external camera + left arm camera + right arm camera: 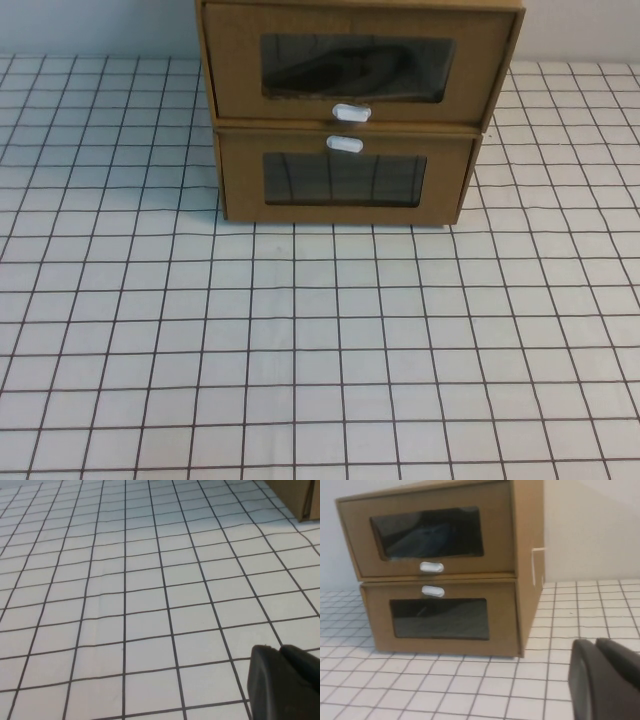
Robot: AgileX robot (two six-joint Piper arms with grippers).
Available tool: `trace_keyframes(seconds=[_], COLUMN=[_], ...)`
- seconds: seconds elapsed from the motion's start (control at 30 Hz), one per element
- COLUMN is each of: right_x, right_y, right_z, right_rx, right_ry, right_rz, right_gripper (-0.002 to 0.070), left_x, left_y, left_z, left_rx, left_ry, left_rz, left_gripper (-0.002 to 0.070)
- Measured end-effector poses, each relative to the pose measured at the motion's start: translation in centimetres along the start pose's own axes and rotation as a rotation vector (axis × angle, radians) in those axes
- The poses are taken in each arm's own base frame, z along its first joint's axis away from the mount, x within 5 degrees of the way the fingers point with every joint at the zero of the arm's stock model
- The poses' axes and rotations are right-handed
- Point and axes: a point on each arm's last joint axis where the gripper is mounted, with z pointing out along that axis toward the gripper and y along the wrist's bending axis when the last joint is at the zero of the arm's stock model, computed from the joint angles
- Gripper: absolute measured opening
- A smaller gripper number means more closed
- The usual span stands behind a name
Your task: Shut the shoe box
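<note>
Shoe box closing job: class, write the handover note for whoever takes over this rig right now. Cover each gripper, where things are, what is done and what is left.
Left gripper: low over bare table, away from the boxes, touching nothing.
Right gripper: in front of the stack, facing it, clear of it, holding nothing.
Shoe box: top of the stack at the table's far edge, dark shoe behind its window, white pull tab below the window. It sits on the lower box.
Done: no contact yet.
Left: the top drawer's front is already shut flush, so nothing is left to push in.
</note>
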Motion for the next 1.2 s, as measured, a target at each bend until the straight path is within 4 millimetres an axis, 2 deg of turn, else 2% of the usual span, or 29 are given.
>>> trace_keyframes(seconds=[0.17,0.47,1.2], right_x=[2.6,5.6,5.6], right_y=[-0.8,-1.4,-1.6], right_z=[-0.3,-0.8,-0.9], right_rx=[0.075,0.204,0.229], right_ry=[0.008,0.302,0.316], right_rz=[0.024,0.051,0.077], right_gripper=[-0.0015,-0.0015,-0.0015], left_x=[0.0,0.0,0.0], left_y=[0.0,0.0,0.0], left_z=[0.0,0.0,0.0], left_rx=[0.0,0.0,0.0], left_ry=[0.0,0.0,0.0], left_rz=[0.0,0.0,-0.001], left_gripper=[-0.0005,-0.0005,-0.0005])
